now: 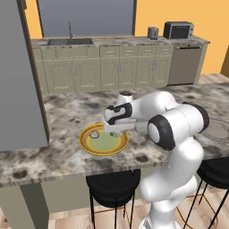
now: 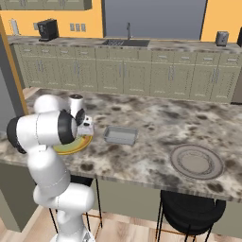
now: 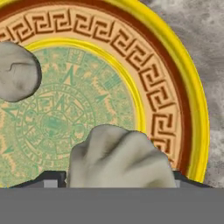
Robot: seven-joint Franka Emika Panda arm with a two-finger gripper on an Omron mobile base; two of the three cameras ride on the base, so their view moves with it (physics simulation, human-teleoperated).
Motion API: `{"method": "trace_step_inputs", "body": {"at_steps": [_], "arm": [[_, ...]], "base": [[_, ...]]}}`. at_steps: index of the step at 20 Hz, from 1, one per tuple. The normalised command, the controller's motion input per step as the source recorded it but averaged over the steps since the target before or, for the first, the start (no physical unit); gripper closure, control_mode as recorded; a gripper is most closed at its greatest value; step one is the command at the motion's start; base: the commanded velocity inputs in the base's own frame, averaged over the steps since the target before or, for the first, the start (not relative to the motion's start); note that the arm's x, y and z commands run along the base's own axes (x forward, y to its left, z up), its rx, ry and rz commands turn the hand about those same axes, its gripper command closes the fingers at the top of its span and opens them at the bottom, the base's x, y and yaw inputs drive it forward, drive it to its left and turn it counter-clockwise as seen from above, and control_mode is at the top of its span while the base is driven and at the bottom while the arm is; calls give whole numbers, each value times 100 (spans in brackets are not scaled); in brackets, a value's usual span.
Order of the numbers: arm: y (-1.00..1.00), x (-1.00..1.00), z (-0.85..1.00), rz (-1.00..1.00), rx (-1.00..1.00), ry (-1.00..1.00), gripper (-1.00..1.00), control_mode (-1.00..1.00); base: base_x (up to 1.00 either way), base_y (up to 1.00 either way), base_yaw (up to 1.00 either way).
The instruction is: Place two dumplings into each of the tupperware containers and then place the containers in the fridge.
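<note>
Dark fingers [image 3: 114, 183] sit low over a yellow-rimmed plate [image 3: 175, 105], one on each side of a pale dumpling [image 3: 118, 159] that fills the gap between them; whether they truly pinch it I cannot tell. A second dumpling [image 3: 16, 72] lies apart on the plate's green centre. That plate rests on the marbled counter [image 1: 67, 112] near its front edge. To the right, a grey tupperware container [image 2: 120, 135] stands apart from it, and farther right lies a round grey plate [image 2: 196, 161]. At far left stands the tall grey fridge [image 1: 18, 80].
</note>
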Motion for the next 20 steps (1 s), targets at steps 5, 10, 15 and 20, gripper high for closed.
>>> {"method": "trace_step_inputs", "body": {"at_steps": [5,10,15,20], "arm": [[-65,5,7,0,0,0,100,-100],[-66,25,15,0,0,1,100,-100],[-55,17,24,0,0,2,100,-100],[-69,28,2,0,0,6,100,-100]], "base": [[0,0,0],[0,0,0],[0,0,0],[0,0,0]]}}
